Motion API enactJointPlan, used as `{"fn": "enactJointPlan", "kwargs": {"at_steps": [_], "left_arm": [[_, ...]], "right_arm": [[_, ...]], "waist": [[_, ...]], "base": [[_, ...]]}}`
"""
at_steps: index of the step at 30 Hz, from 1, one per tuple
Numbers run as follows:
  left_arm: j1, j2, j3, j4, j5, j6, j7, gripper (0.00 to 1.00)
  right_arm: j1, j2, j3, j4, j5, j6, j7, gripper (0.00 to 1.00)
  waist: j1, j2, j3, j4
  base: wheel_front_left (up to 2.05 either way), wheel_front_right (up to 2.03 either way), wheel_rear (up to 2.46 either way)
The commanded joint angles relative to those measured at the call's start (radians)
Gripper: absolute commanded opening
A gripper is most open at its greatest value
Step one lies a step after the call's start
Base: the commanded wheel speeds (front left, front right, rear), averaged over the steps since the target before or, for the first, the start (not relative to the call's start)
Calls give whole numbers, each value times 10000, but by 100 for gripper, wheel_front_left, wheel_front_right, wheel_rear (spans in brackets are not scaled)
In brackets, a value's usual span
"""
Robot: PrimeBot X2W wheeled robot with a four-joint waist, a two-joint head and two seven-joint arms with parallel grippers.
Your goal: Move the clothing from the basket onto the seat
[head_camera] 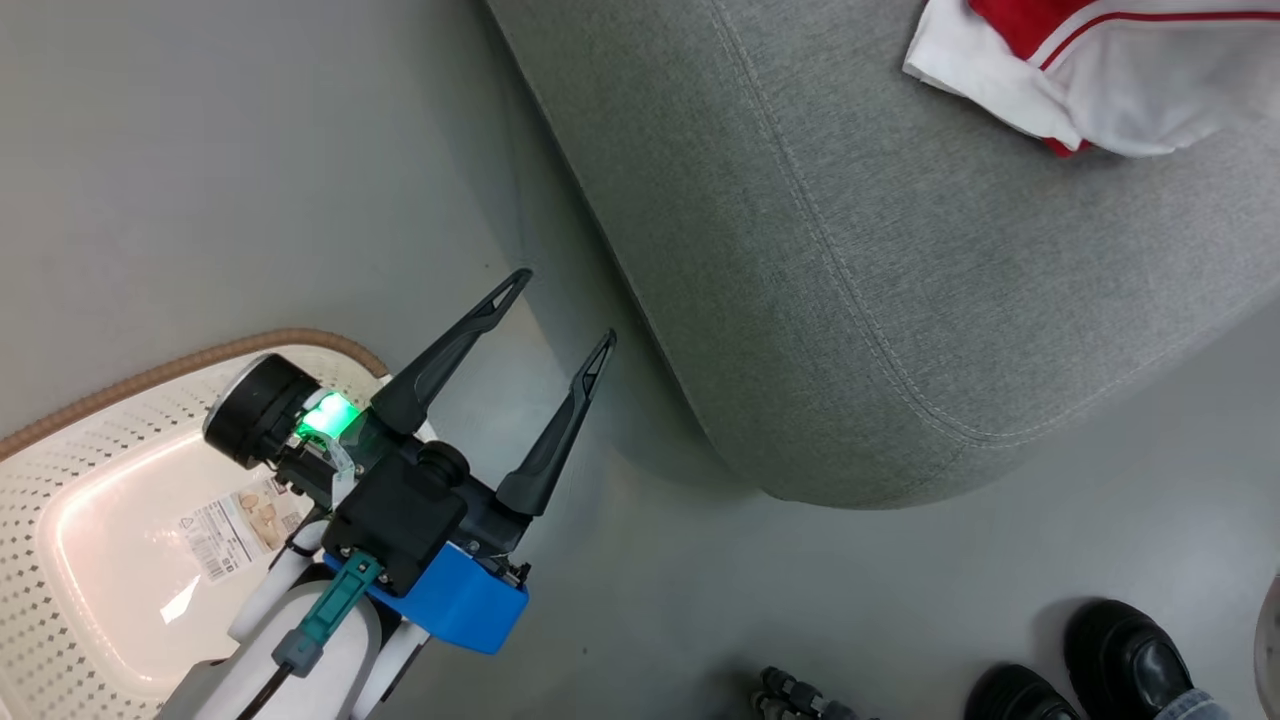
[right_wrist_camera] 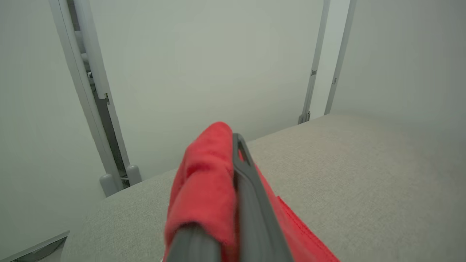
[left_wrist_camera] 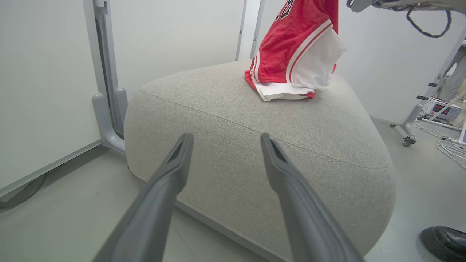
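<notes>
Red clothing (left_wrist_camera: 291,47) hangs upright from the right end effector (right_wrist_camera: 235,140), which is clamped on its top, lower end touching the seat (head_camera: 850,300) at upper right of the head view; left end effector (head_camera: 564,307), spread apart and empty, hovers farther off by the basket (head_camera: 60,470).

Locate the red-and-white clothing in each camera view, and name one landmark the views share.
Head view: clothing in the top right corner, lying on the seat.
Left wrist view: clothing at top centre-right, hanging from above, its lower end on the seat.
Right wrist view: clothing at bottom centre, pinched in the shut right gripper.
Shared landmark: the grey seat beneath it in all three.
</notes>
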Motion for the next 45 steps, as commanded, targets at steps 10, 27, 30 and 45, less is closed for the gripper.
{"fn": "enactJointPlan", "kwargs": {"at_steps": [10, 27, 30, 45], "left_arm": [[-317, 256, -110, -453, 118, 34, 191, 100], [-463, 202, -266, -262, 34, 174, -5, 100], [-489, 180, -309, -195, 3, 166, -62, 100], [-571, -180, -474, 609, -273, 259, -676, 100]], "right_arm": [[226, 267, -747, 2092, -805, 5, -704, 0], [-254, 331, -1103, 3573, -1982, 5, -933, 100], [-223, 401, -1237, 3585, -1861, 5, -942, 100], [624, 669, -910, 2998, -1883, 5, -947, 100]], "waist": [[-2, 0, 719, 635], [-2, 0, 689, 750], [-2, 0, 656, 785], [-2, 0, -117, 1093]], "base": [[0, 0, 0], [0, 0, 0], [0, 0, 0], [0, 0, 0]]}}
